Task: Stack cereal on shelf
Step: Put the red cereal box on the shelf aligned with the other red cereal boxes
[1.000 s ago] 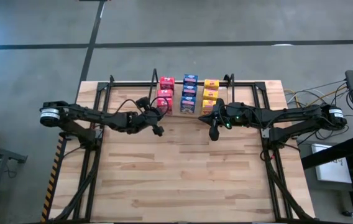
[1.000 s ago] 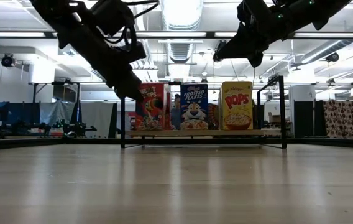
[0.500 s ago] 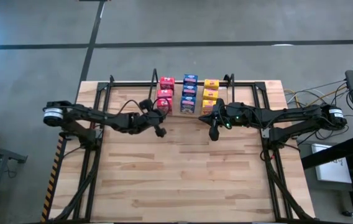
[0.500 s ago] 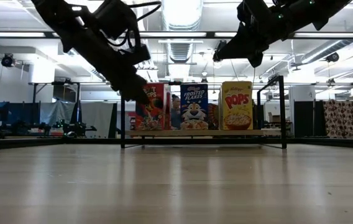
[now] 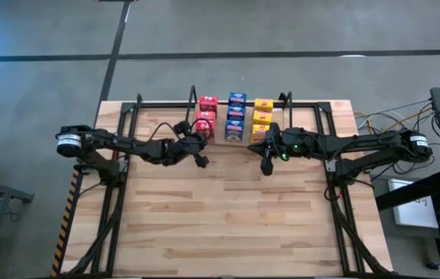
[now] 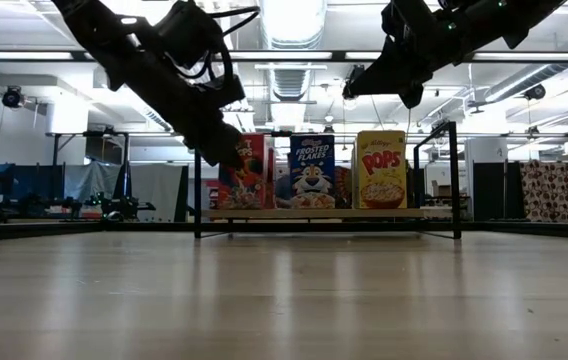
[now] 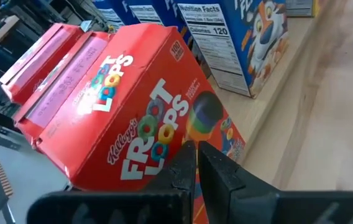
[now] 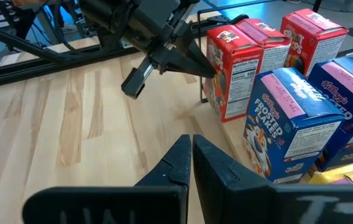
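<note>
The cereal stands on the shelf [image 5: 305, 106], a low rack with a light board and thin black frame set along the far edge of the table [image 5: 228, 225], about midway between its far corners. From above the boxes form three short rows running front to back: red boxes [image 5: 205, 117] nearest the left arm, blue boxes [image 5: 235, 118] in the middle, yellow boxes [image 5: 262, 116] nearest the right arm. In the low view the front faces read as Froot Loops [image 6: 247, 172], Frosted Flakes [image 6: 312, 172] and Pops [image 6: 380, 169], all upright and side by side on the board between the black end posts.

The left gripper [image 5: 198, 149] is at the front red box, fingers clenched together with nothing between them; in its wrist view the dark tips [image 7: 196, 163] sit against the printed face of that box [image 7: 133, 118] (whether they actually touch it I cannot tell). The box looks slightly tilted in that view.

The right gripper [image 5: 267, 163] hangs above the table just in front of the shelf, on the yellow row's side, also clenched shut and empty. Its wrist view looks across the bare wood toward the red and blue boxes and the left arm's gripper [image 8: 164, 59].
</note>
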Robot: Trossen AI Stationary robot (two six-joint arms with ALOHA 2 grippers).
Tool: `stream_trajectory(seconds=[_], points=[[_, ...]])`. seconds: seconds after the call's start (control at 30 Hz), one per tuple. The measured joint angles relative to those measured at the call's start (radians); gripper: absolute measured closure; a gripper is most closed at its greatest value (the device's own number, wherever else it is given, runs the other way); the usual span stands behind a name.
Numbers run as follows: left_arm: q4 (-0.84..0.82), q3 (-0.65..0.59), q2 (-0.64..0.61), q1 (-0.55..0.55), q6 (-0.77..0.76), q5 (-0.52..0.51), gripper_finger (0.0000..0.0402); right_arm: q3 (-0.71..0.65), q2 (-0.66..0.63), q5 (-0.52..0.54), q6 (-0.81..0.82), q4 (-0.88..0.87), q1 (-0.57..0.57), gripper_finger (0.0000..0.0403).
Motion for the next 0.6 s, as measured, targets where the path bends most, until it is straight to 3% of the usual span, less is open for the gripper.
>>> stream_trajectory(seconds=[0.6], points=[[0.015,0.002,0.0,0.012,0.035,0.0,0.0401,0.0,0.0,-0.001,0.0,0.0,0.0,0.0394]])
